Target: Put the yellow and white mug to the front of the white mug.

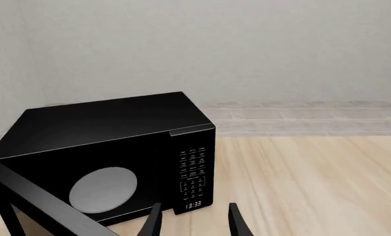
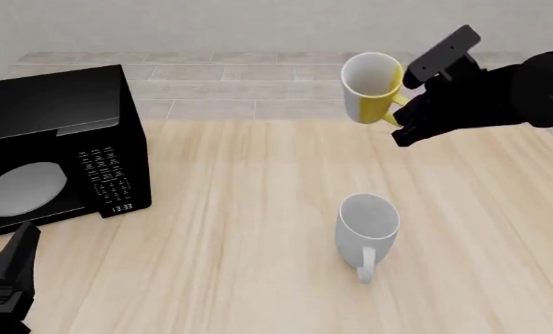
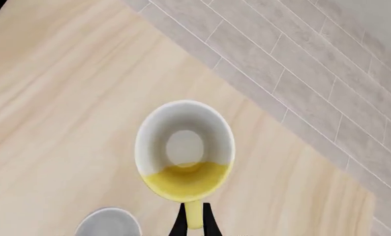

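Smooth mugs and matt black hardware over pale wood

The counter (image 2: pixel 239 209) is showing a light wood grain with a dull sheen; the white mug (image 2: pixel 365 226) and the yellow and white mug (image 2: pixel 370 88) are looking smooth, like glazed ceramic; the microwave (image 2: pixel 53 139) is wearing a black, faintly glossy casing; the right gripper (image 2: pixel 398 106) is appearing matt black.

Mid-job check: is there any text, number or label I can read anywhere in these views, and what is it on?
"13:33": clock readout at the bottom of the microwave control panel.
Keypad labels above it: too small to read.
Yellow and white mug, white mug: no markings visible.
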Robot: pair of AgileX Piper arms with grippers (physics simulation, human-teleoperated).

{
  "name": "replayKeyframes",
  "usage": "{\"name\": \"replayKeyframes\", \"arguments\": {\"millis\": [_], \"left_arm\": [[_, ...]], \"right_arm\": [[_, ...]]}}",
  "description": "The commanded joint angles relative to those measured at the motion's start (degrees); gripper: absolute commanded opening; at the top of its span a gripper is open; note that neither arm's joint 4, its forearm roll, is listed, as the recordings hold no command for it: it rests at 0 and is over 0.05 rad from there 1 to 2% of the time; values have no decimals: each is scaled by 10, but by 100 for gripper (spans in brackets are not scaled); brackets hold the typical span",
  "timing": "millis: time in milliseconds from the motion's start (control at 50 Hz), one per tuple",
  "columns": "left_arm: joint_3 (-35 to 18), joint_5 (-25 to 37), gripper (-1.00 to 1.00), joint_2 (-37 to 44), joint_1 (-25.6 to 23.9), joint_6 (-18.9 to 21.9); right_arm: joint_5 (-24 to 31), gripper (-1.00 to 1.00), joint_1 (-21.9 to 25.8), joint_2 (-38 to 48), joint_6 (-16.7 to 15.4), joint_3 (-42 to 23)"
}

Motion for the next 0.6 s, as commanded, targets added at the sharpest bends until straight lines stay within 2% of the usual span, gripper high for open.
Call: {"name": "replayKeyframes", "arguments": {"millis": [20,600], "left_arm": [[0,0,100,0,0,0],[0,0,100,0,0,0]], "right_arm": [[-13,-100,-9,-3,15,13],[-53,-100,-22,49,35,16]]}}
